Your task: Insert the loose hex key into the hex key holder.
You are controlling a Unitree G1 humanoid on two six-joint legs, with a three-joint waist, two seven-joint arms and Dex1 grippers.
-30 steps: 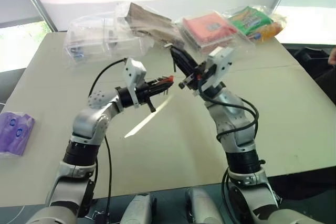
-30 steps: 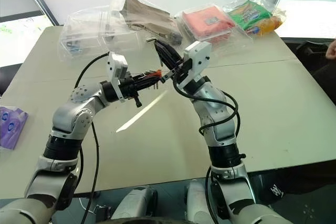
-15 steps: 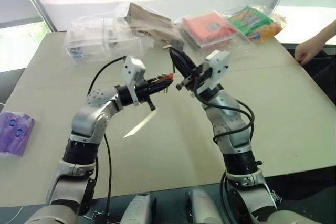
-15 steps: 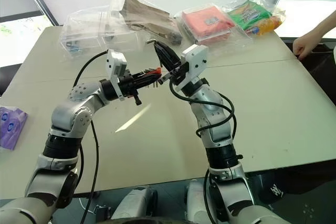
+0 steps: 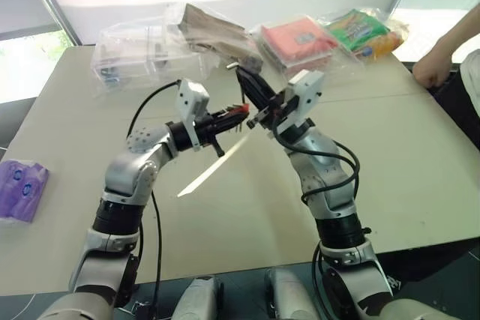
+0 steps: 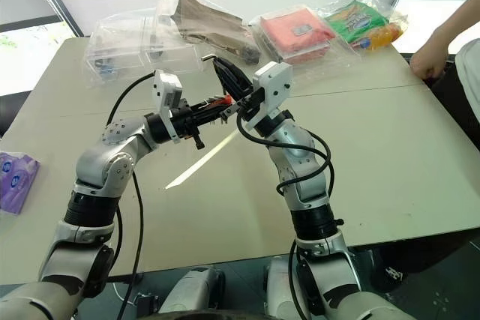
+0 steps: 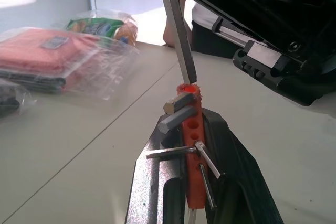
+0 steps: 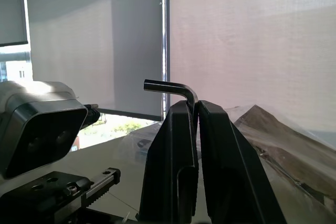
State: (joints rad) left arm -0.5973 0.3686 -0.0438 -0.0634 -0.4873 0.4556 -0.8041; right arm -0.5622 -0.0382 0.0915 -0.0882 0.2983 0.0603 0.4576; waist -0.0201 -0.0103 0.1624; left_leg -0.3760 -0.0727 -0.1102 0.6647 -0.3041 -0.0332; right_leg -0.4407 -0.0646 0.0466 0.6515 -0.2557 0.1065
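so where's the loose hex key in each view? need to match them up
Left eye: loose hex key sticks up out of the right tool.
Right eye: bent end above the same tool.
Left wrist: its shaft comes down onto the hex key holder.
Right wrist: bent end above the fingertips.
Shared landmark: the red holder.

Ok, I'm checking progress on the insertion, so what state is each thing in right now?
loose hex key: clamped upright in the right gripper, lower end at the holder's top hole.
hex key holder: held in the left gripper, several keys sticking out.
left gripper: shut on the holder.
right gripper: shut on the key.
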